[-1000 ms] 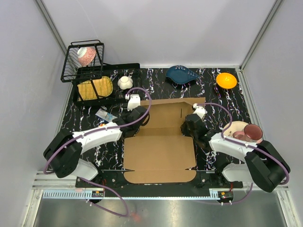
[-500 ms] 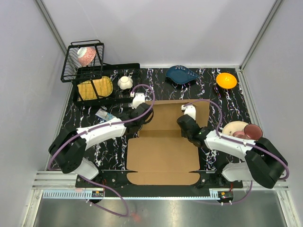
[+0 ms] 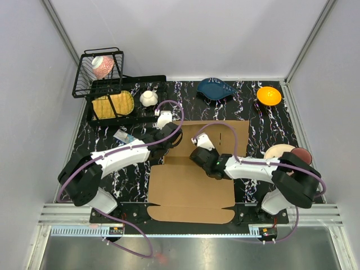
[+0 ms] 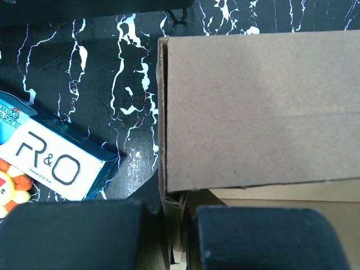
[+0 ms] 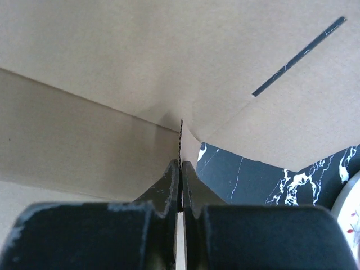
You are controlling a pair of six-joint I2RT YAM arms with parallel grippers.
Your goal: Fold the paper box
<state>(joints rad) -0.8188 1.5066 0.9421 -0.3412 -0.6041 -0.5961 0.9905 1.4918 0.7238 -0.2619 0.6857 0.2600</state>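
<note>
Paper box [image 3: 191,185]: brown corrugated cardboard, matt, faintly fibrous; fluted cut edge shows in wrist views. Bench [image 3: 270,121]: black marble-look top, white veins, smooth, slight sheen. Wire basket [image 3: 84,73], upper left: black metal. Orange bowl [image 3: 269,95], upper right: glossy. Right gripper [image 5: 180,171]: matt black, scuffed grey. Printed carton [image 4: 56,163]: glossy card.

Back wall [image 3: 185,39]: plain pale grey panel.
Left wall [image 3: 28,112]: same pale grey.
Right wall [image 3: 332,84]: same pale grey.
Corner struts [image 3: 62,31]: bare aluminium, one at each rear corner.
Worktop [image 3: 253,107]: black with white marble-like veining.
Front rail [image 3: 67,211]: aluminium profile along the near edge.
Light: soft and even.
</note>
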